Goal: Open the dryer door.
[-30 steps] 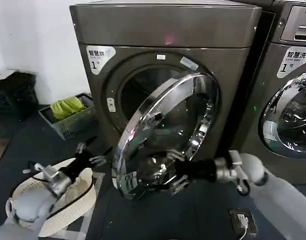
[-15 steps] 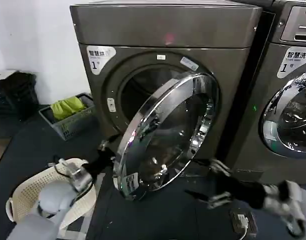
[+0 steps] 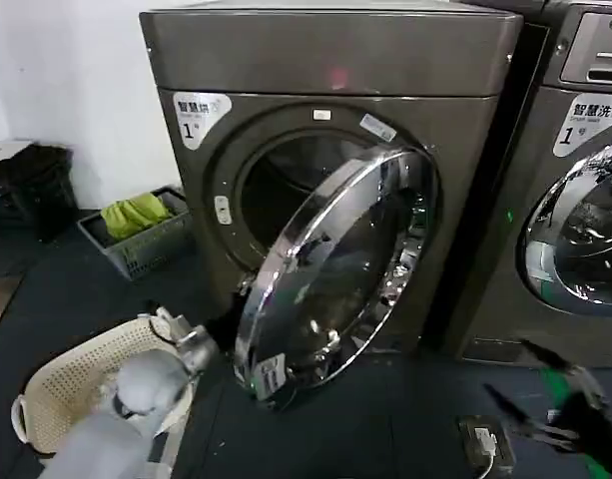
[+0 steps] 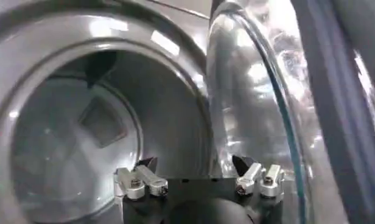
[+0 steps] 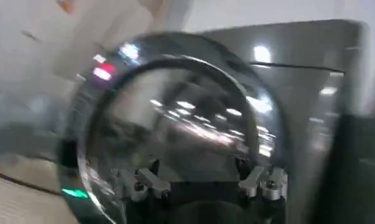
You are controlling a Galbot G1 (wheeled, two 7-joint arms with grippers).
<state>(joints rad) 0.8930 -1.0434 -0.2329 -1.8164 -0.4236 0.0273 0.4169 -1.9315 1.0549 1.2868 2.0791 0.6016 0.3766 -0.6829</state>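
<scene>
Swinging half open, the dryer door (image 3: 335, 264) has the left gripper (image 3: 224, 329), fingers apart, behind its lower edge, probably to push it wider, right gripper (image 3: 545, 394) spread below-right.

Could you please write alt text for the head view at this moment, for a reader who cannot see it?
The dryer door of the bronze-grey machine stands partly open. The left tool reaches behind its free edge, above a laundry basket; the right tool hangs open, apart from it.

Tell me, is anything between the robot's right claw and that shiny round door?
Nothing. In the head view, the right gripper hangs open low at the right, apart from the dryer door, with bare dark floor between them. The right wrist view faces the door unobstructed.
</scene>
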